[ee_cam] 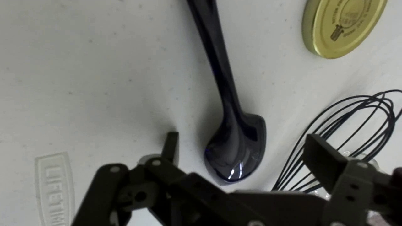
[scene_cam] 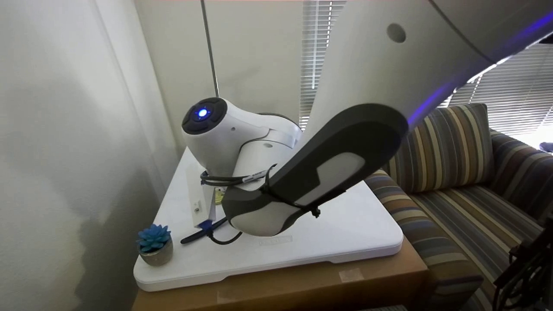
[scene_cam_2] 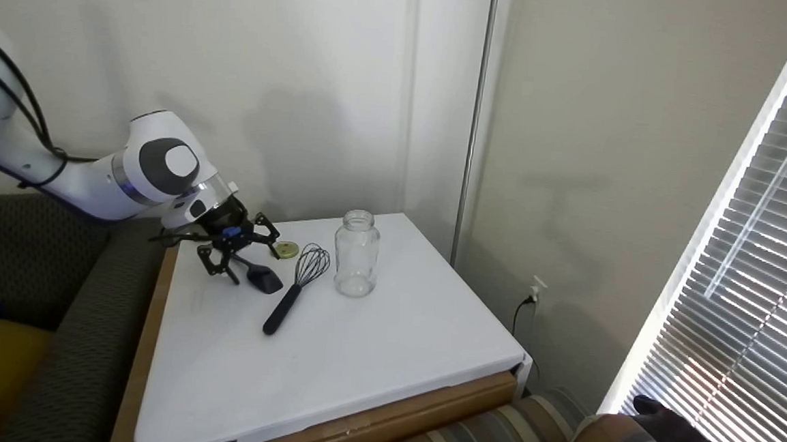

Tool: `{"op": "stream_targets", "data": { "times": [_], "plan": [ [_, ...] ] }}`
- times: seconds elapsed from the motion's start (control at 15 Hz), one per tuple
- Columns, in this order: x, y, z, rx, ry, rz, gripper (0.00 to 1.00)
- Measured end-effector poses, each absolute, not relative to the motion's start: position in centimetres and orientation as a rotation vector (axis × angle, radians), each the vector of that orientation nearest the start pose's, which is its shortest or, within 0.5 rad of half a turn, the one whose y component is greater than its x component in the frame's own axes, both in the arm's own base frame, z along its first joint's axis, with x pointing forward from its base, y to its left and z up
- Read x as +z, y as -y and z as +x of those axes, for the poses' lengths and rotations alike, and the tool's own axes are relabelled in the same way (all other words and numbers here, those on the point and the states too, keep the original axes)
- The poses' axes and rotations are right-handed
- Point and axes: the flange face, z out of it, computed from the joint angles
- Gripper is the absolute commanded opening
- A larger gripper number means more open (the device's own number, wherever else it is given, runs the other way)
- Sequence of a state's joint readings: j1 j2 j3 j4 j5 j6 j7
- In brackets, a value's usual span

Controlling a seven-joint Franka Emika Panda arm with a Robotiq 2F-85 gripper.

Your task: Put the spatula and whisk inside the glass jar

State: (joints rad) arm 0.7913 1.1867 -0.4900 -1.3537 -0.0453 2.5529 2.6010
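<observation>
The black spatula (scene_cam_2: pixel 265 279) lies flat on the white table, its solid head toward the gripper in the wrist view (ee_cam: pixel 234 150). My gripper (scene_cam_2: pixel 257 267) is open and low over the table. In the wrist view its fingers (ee_cam: pixel 243 138) stand apart on either side of the spatula's head, touching nothing I can make out. The whisk (scene_cam_2: pixel 284 306) lies beside the spatula; its wire head (ee_cam: pixel 391 121) is partly behind the right finger. The clear glass jar (scene_cam_2: pixel 357 260) stands upright and lidless beyond the whisk. In an exterior view the arm hides the whisk and jar.
A gold lid (scene_cam_2: pixel 287 249) lies near the spatula and whisk, also in the wrist view (ee_cam: pixel 348 25). A small potted blue succulent (scene_cam: pixel 154 245) stands at a table (scene_cam: pixel 337 242) corner. Walls and a striped sofa (scene_cam: pixel 445 151) border the table.
</observation>
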Motion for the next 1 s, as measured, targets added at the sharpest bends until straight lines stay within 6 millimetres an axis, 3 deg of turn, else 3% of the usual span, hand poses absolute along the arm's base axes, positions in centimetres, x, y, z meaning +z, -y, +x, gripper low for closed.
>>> {"op": "stream_targets", "data": {
  "times": [0.13, 0.33, 0.53, 0.8, 1.0],
  "plan": [
    [6.10, -28.90, 66.54, -0.725, -2.489, -1.662, 0.94],
    [6.15, -28.69, 66.77, -0.732, -2.490, -1.651, 0.61],
    [6.22, -28.62, 66.89, -0.741, -2.487, -1.650, 0.39],
    [6.29, -29.01, 66.81, -0.763, -2.473, -1.654, 0.30],
    [6.51, -29.40, 66.77, -0.789, -2.455, -1.660, 0.14]
  ]
}}
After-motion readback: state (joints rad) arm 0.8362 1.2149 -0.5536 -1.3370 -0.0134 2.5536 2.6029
